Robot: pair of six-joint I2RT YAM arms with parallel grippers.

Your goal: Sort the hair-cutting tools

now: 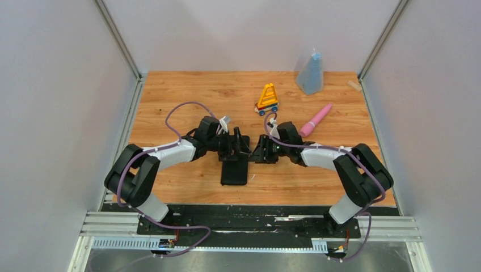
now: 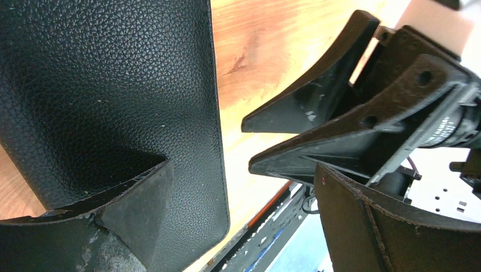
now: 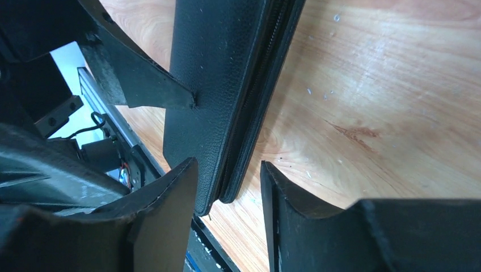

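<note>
No scissors or combs show in any view. A flat black leather zip case lies on the wooden table between the arms. My left gripper is open over the case's far end. In the left wrist view one of its fingers is over the case. My right gripper is open at the case's right edge. In the right wrist view the case's zipped corner lies between its jaws, and the far finger stands clear of it.
A yellow-orange toy on wheels stands behind the grippers. A pink tapered wand lies to the right of it. A blue bag stands at the back right. Grey walls enclose the table on three sides.
</note>
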